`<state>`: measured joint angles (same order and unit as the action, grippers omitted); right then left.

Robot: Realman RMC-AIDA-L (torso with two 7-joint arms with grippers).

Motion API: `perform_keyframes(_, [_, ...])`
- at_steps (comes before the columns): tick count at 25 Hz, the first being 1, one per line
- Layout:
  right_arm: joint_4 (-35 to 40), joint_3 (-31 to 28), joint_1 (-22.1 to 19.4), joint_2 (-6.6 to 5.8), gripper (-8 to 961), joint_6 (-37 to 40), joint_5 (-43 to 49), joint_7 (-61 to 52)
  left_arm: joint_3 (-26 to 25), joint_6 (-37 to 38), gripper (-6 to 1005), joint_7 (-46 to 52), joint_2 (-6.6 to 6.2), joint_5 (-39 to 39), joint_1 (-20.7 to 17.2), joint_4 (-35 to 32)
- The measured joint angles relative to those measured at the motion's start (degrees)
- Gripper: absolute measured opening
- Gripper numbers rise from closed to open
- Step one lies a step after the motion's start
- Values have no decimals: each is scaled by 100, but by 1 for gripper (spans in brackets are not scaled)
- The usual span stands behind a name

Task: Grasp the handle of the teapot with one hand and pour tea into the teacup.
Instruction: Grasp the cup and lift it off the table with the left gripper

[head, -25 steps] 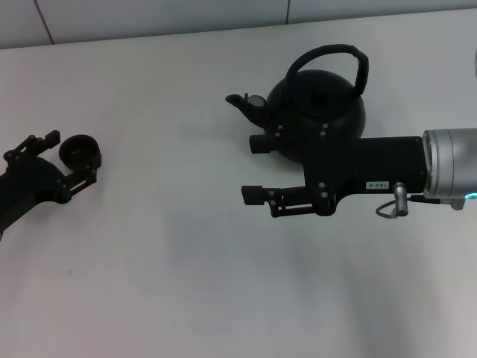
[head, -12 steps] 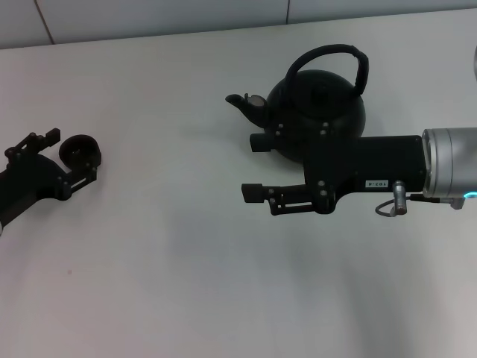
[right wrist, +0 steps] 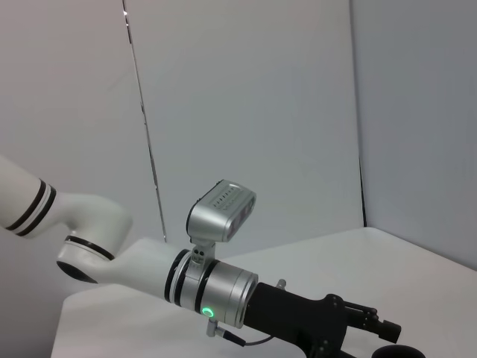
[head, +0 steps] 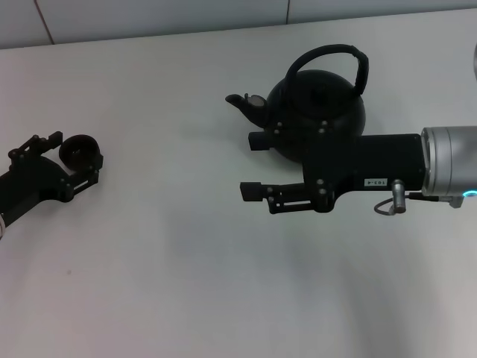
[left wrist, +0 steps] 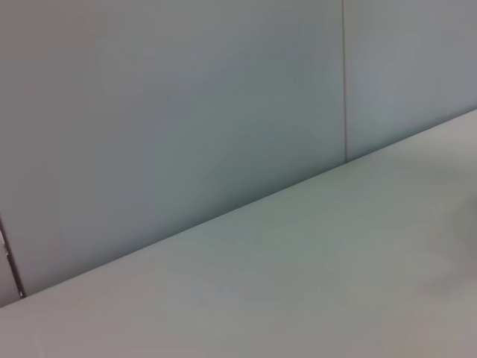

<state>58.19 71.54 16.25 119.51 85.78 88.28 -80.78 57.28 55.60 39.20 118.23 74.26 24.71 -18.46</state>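
The matte-black teapot [head: 317,112] stands upright at the back right, its spout pointing left and its arched handle [head: 332,54] free above it. My right gripper [head: 251,165] is open just in front of the pot's lower side, well above the table, and holds nothing. The small dark teacup [head: 78,149] sits at the far left between the fingertips of my left gripper [head: 73,156], which is open around it. The right wrist view shows the left gripper [right wrist: 373,327] from afar and the teacup [right wrist: 396,351] at the picture's edge. No tea is visible.
The white table [head: 171,246] runs back to a pale tiled wall [head: 149,15]. The left wrist view shows only the table [left wrist: 335,283] and wall. The left arm's white and silver links [right wrist: 186,276] stretch across the right wrist view.
My left arm has moved slightly toward the right while the teacup stays put. The right arm and the teapot have barely moved.
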Motion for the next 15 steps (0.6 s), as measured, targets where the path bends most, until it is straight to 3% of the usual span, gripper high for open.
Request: perform_keyframes(15, [-10,27,28,2,754,0,-5,0,82,-237,803,0,4,0,57,4])
